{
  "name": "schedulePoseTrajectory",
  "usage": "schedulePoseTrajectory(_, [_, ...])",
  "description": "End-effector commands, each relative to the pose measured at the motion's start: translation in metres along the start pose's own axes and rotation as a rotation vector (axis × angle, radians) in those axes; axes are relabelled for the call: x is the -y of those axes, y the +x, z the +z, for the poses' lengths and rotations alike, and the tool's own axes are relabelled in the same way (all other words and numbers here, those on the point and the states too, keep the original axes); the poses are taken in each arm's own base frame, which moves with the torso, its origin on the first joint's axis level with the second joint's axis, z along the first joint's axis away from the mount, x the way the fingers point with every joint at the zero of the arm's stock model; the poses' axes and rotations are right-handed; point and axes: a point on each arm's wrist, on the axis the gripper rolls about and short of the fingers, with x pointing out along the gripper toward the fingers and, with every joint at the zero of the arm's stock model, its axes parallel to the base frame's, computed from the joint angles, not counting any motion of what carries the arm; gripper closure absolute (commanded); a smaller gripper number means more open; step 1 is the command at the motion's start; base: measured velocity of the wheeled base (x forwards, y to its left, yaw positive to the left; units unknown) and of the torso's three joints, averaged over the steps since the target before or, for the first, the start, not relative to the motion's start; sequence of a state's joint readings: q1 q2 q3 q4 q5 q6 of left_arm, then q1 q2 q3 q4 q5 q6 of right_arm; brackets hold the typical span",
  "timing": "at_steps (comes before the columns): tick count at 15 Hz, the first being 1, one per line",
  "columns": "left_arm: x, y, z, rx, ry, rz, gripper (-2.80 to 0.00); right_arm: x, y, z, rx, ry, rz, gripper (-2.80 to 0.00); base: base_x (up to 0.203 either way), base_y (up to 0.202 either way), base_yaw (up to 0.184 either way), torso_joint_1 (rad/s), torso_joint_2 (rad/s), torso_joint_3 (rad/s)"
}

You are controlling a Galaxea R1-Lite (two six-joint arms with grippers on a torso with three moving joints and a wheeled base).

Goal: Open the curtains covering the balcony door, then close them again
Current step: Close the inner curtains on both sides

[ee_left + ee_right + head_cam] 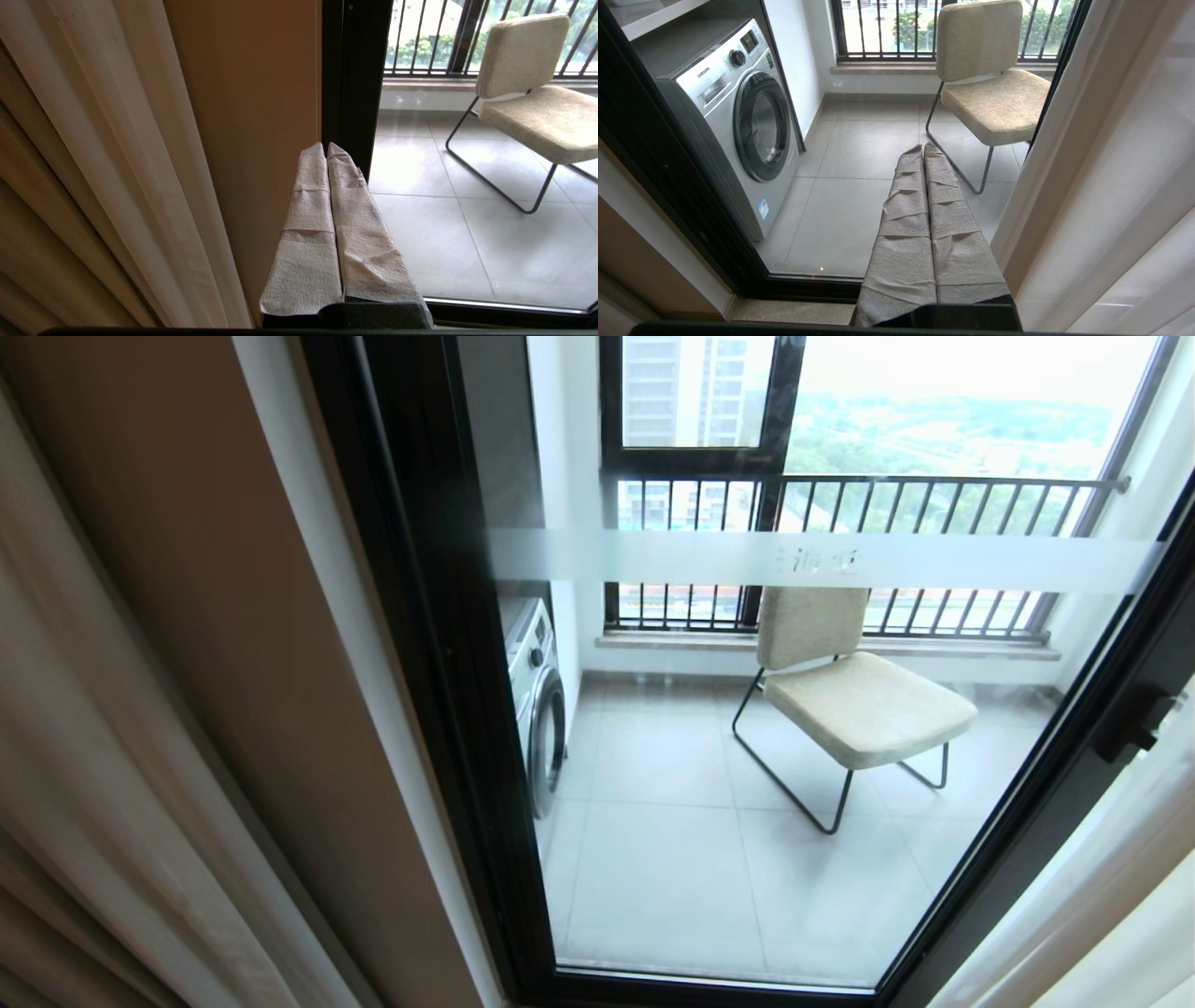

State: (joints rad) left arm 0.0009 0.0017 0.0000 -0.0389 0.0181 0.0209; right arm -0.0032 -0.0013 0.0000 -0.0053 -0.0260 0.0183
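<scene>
Head view: the balcony door (747, 756) fills the centre, its glass uncovered, a frosted band crossing it; the curtains (103, 784) hang gathered at the left edge, with a pale sheer panel (1111, 896) at the lower right. Beyond the glass stand a washing machine (540, 709) and a chair (854, 695). Neither arm shows here. Left wrist view: the left gripper (327, 149) has its wrapped fingers pressed together, holding nothing, pointing at the dark door frame (355, 70); the pleated drapes (93, 163) hang just beside it, apart from the fingers. Right wrist view: the right gripper (923, 150) is likewise closed and empty, with the sheer close on one side. Judged from the folds, the fabric is soft and yielding — light in the sheer, heavier in the opaque layer — and best pinched at a leading vertical edge, then drawn sideways steadily.
</scene>
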Motion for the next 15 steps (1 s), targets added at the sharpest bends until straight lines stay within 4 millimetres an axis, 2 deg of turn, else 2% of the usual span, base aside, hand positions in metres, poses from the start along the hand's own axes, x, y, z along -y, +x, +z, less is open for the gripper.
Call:
schedulePoseTrajectory(1, [0.0000,0.0000,0.0001,0.001,0.001,0.001,0.00,0.0000,0.0001,0.0001,0.000,0.000,0.000,0.00,0.000,0.000,0.000,0.000,0.00,0.000])
schedulePoseTrajectory(15, [-0.0001,-0.0001,0.0004,0.006,-0.026,0.003,0.00,0.0000,0.0001,0.0001,0.000,0.000,0.000,0.00,0.000,0.000,0.000,0.000,0.00,0.000])
